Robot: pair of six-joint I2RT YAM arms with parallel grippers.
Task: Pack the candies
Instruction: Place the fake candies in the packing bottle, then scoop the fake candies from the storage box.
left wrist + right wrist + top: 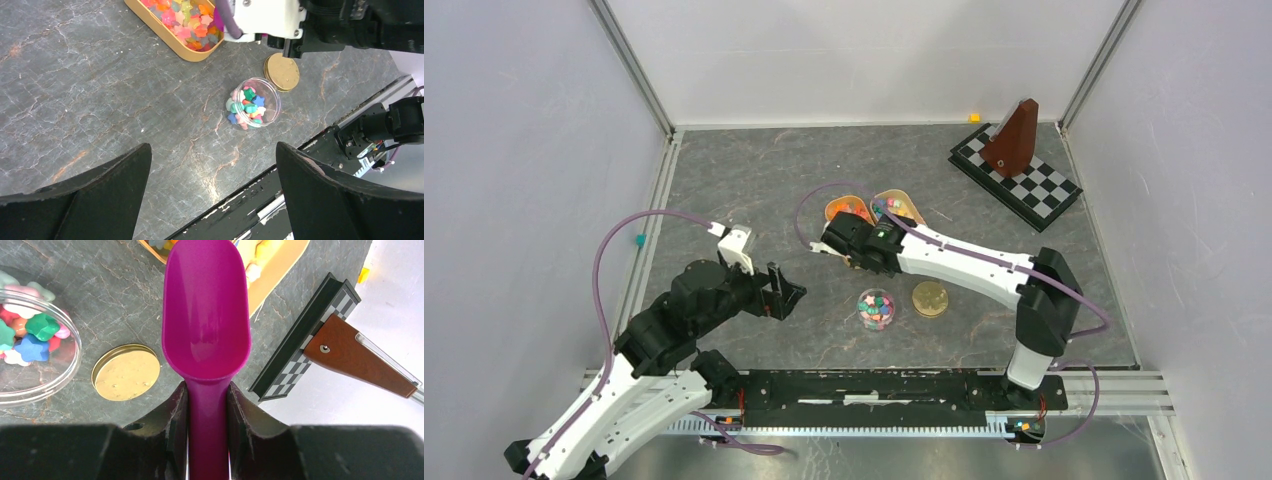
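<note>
The candies are tiny bright sweets. Some fill a clear round jar [876, 309], which also shows in the left wrist view [255, 102] and at the left edge of the right wrist view [35, 350]. More lie in a tan two-part tray [894, 205] [175, 30]. My right gripper [844, 243] [207, 405] is shut on the handle of the purple scoop [206, 310], whose bowl is empty, just near of the tray. My left gripper [779, 290] [214, 165] is open and empty, left of the jar and above the table.
A gold lid [930, 298] [282, 72] [126, 371] lies flat right of the jar. A checkered board [1016, 175] [300, 355] with a brown wooden metronome [1012, 135] stands at the back right. The black rail [874, 385] runs along the near edge.
</note>
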